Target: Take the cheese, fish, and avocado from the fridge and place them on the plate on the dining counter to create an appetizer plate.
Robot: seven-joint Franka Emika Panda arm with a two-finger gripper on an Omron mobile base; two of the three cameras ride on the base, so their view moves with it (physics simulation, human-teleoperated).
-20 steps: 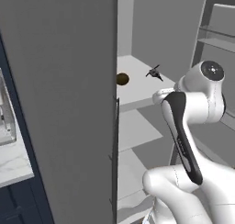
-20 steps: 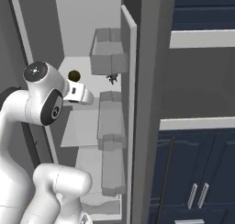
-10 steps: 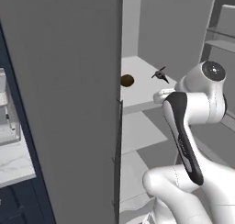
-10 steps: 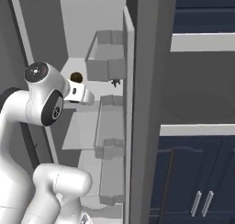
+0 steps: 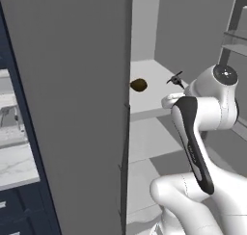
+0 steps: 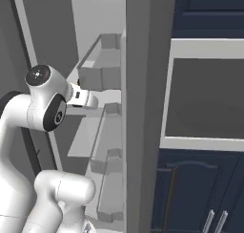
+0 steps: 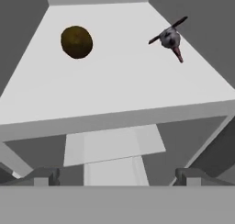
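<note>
The task looks barely begun: the gripper point(image 7: 117, 175), jaws spread and empty, hangs before the fridge point(image 5: 193, 32) shelf, where the avocado point(image 7: 76, 42) lies near the back left corner and the fish point(image 7: 170, 38) toward the back right edge, both ungrasped.

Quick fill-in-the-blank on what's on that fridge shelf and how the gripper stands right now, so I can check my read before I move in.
1. The avocado lies on the same fridge shelf as the ____.
2. In the hand view the fish lies to the ____ of the avocado.
3. The gripper has its jaws ____ and holds nothing.
4. The avocado and the fish lie ____, not touching.

Missing words: fish; right; open; apart
</note>
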